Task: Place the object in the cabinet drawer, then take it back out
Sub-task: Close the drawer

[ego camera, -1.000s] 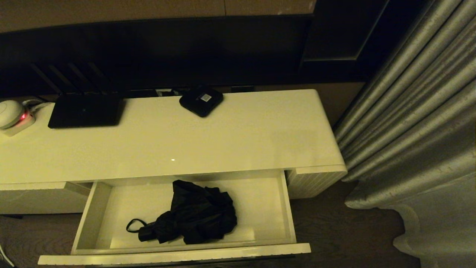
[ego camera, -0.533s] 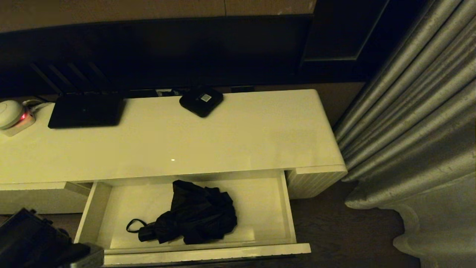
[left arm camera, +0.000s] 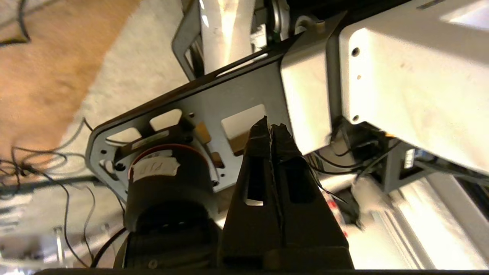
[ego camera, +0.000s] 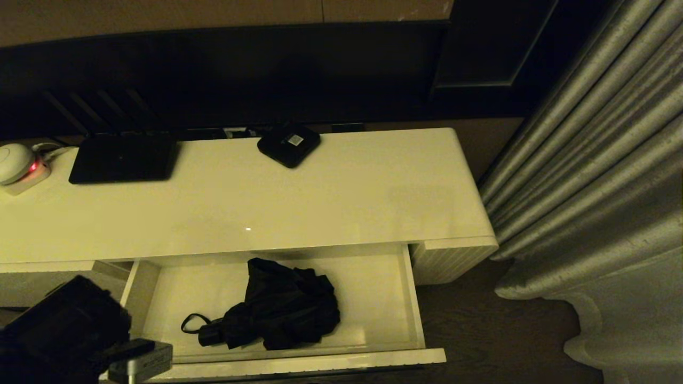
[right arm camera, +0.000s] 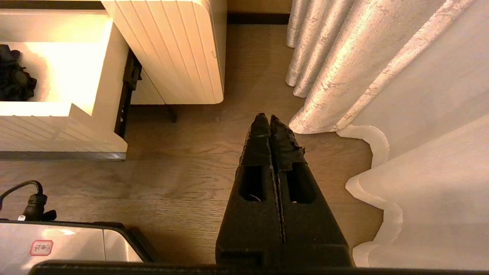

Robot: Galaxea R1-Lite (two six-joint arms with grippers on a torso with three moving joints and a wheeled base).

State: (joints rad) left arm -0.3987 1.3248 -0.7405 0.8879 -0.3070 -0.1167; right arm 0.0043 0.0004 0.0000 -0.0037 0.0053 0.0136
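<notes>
Could snag the umbrella's [ego camera: 283,306] loose rumpled fabric or thin wrist loop [ego camera: 191,322] on the drawer [ego camera: 413,298] wall during lift-out, or pinch only cloth and drop the rest, judging from how slack the canopy lies. Left gripper [left arm camera: 270,131] pressed fully closed with nothing between the fingers, low beside the drawer's left front corner, so needs opening before any grasp; umbrella resting inside the pulled-out drawer, near its middle, handle end toward that gripper yet well apart from it. Right gripper [right arm camera: 269,122] likewise closed and empty, parked over the floor beside the curtain [right arm camera: 344,68].
</notes>
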